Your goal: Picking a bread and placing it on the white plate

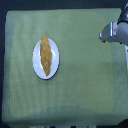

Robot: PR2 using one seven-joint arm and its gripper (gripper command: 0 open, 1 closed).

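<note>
Exterior view, bread [45,55] on white plate [36,64], gripper [106,35] apart

The bread [46,55] is lying lengthwise on the white plate [37,65], its tapered ends reaching past the rim at top and nearly to it at bottom. The plate is sitting on the green cloth [80,85] that is covering the desk, toward the exterior view's left. The claw [105,36] is hanging at the upper part of the exterior view's right, well apart from the plate and touching nothing; its fingers are too blurred to read.
</note>
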